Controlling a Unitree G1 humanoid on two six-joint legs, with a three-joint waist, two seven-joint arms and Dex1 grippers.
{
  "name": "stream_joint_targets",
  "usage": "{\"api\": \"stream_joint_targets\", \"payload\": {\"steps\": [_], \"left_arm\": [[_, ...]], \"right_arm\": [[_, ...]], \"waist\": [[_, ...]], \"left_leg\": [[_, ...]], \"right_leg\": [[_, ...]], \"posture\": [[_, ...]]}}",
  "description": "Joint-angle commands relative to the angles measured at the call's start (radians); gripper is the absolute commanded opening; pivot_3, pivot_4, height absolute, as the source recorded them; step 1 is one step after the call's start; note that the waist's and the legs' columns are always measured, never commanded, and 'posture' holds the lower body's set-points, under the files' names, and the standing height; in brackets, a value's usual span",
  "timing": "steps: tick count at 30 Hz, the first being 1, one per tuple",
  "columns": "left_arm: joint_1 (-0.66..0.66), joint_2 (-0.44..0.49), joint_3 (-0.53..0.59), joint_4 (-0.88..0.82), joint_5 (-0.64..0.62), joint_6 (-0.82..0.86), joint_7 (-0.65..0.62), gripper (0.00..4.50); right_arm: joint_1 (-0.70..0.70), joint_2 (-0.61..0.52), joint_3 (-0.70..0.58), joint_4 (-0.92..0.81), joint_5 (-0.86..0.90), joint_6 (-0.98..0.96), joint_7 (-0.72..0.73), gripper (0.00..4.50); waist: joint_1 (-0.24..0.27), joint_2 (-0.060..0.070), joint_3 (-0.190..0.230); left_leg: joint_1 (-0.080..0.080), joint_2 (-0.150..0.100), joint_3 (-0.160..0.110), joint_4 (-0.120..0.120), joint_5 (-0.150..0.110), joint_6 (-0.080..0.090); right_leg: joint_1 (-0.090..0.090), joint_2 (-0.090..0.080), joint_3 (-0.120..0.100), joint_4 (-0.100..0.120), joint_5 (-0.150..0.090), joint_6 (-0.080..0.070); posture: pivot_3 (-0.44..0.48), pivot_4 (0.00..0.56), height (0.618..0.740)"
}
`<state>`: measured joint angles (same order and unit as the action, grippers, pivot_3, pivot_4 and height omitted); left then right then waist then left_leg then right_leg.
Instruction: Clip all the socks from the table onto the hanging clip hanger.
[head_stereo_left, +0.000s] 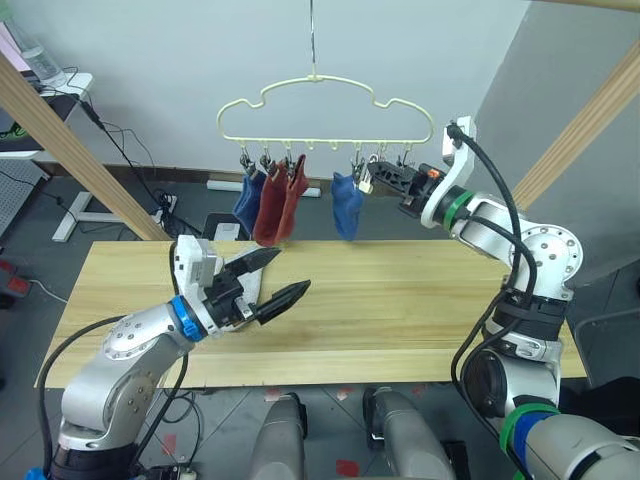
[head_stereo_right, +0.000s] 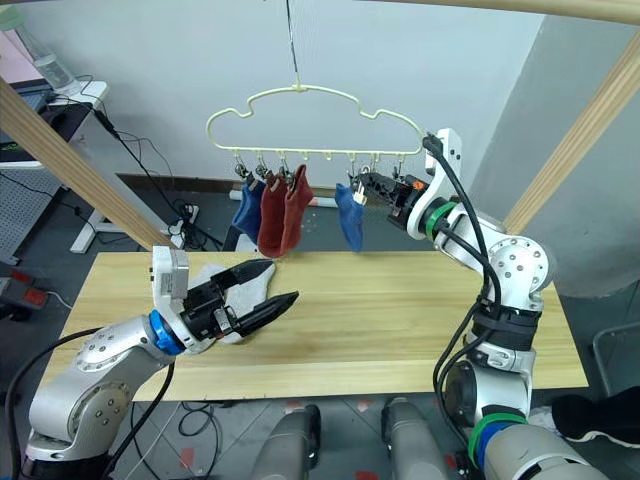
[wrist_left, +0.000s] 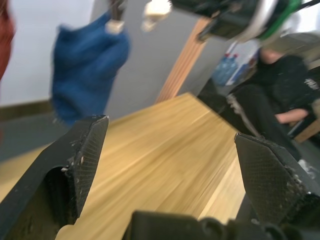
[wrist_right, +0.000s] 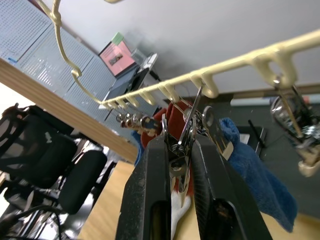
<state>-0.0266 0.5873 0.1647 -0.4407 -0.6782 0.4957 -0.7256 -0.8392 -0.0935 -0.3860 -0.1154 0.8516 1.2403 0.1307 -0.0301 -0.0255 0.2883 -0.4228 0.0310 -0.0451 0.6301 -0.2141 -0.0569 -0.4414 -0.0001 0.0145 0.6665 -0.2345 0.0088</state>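
I am holding the right tool (wrist_right: 180, 165) up at the hanger (head_stereo_left: 325, 108), its fingers pinched together on a metal clip (wrist_right: 184, 131) beside the right-hand blue sock (head_stereo_left: 347, 205). Four socks are hanging: a blue (head_stereo_left: 248, 200), two red (head_stereo_left: 280, 205), and that second blue. My left tool (head_stereo_left: 275, 278) is hovering over the counter (head_stereo_left: 400, 300) with fingers spread apart and empty, well above a pale grey sock (head_stereo_right: 225, 285) lying partly hidden behind it.

The risk I am weighing: the hanger is dangling from a thin line, so any sideways push from my right tool may be swinging it, slipping the clip free or loosening the neighbouring blue sock. On the left, a shallow pinch may be snagging only a fold of knit, and the sock could be dropping on the way up.
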Motion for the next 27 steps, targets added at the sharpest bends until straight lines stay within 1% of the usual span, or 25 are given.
{"api": "stream_joint_targets", "payload": {"steps": [1,3,5,11,17,23,27], "left_arm": [[0.008,-0.014,0.054,0.063,0.041,-0.016,0.069,4.50],[0.007,-0.027,0.066,0.119,0.088,-0.040,0.113,4.50],[0.004,-0.025,0.055,0.159,0.135,-0.070,0.115,4.50],[-0.024,-0.036,0.043,0.224,0.192,-0.099,0.129,4.50],[-0.082,-0.036,0.020,0.307,0.266,-0.109,0.140,4.50],[-0.107,-0.039,-0.019,0.372,0.331,-0.116,0.145,4.50],[-0.161,-0.057,-0.061,0.453,0.408,-0.137,0.190,4.50]], "right_arm": [[-0.043,-0.002,-0.016,-0.012,0.066,0.024,-0.009,0.23],[-0.057,-0.002,-0.020,-0.006,0.086,0.034,-0.013,0.23],[-0.061,-0.005,-0.019,-0.004,0.093,0.036,-0.018,0.23],[-0.061,-0.009,-0.018,0.005,0.105,0.033,-0.037,0.22],[-0.056,-0.016,-0.003,0.003,0.101,0.034,-0.056,0.22],[-0.051,-0.017,-0.003,-0.004,0.115,0.042,-0.069,0.22],[-0.044,-0.017,0.002,-0.015,0.121,0.046,-0.074,0.22]], "waist": [[-0.001,0.000,0.000],[-0.001,0.000,0.000],[-0.001,0.000,0.000],[0.000,0.000,0.000],[-0.001,0.000,0.000],[0.000,0.000,0.000],[0.000,0.000,0.000]], "left_leg": [[0.000,0.000,0.000,0.000,0.000,0.000],[0.001,0.000,0.001,0.000,0.000,0.000],[0.000,0.000,0.000,0.000,0.000,0.000],[-0.001,0.000,0.001,0.000,0.000,0.000],[-0.001,0.000,0.000,0.000,0.000,0.000],[-0.001,0.000,0.001,-0.001,0.000,0.000],[-0.001,0.000,0.000,0.000,0.000,0.000]], "right_leg": [[0.000,0.000,0.000,0.000,0.000,0.001],[0.000,0.000,0.000,0.000,0.000,0.001],[0.000,0.000,0.000,0.000,0.000,0.001],[0.000,0.000,0.000,-0.001,0.000,0.000],[0.000,0.000,0.000,-0.001,0.000,0.001],[0.000,0.000,0.000,-0.001,0.000,0.000],[0.000,0.000,0.000,-0.001,0.000,0.001]], "posture": [[0.034,0.283,0.740],[0.031,0.285,0.740],[0.033,0.290,0.740],[0.036,0.293,0.740],[0.032,0.294,0.740],[0.029,0.292,0.740],[0.025,0.289,0.740]]}}
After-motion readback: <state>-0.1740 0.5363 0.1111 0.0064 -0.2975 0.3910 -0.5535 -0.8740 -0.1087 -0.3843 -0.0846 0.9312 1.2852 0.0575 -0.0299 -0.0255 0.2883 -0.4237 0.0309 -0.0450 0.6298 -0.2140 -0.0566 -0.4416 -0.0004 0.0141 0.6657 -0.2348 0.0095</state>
